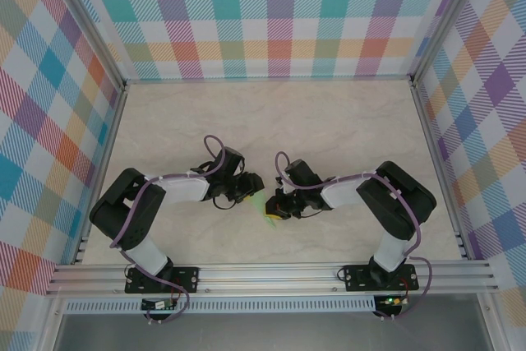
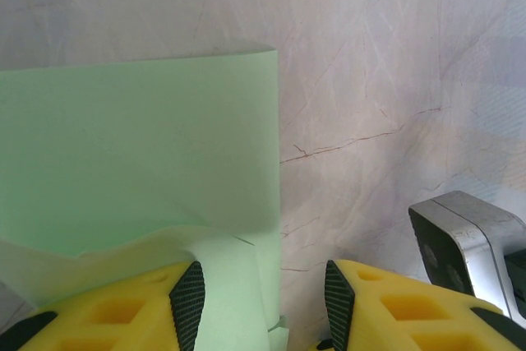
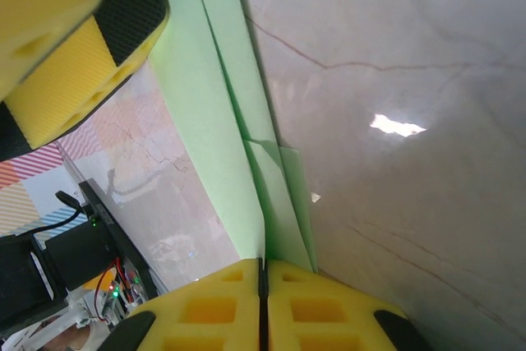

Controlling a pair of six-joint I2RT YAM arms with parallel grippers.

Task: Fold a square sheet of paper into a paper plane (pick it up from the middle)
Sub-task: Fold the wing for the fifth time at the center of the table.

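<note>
Yellow jaws of the right gripper [image 3: 261,285] pinch the paper [image 3: 214,121] edge at 6 o'clock. The left gripper [image 2: 261,310] has its jaws half apart at the paper's corner, mid surface [image 1: 329,121] between the arms.

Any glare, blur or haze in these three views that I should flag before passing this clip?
Top external: even light, no glare; the paper is a tiny sliver, hard to read. Left wrist: hazy, low contrast, though the paper's edges read cleanly. Right wrist: one bright glare spot on the table; the paper is sharp up to the shut right pincer.
</note>
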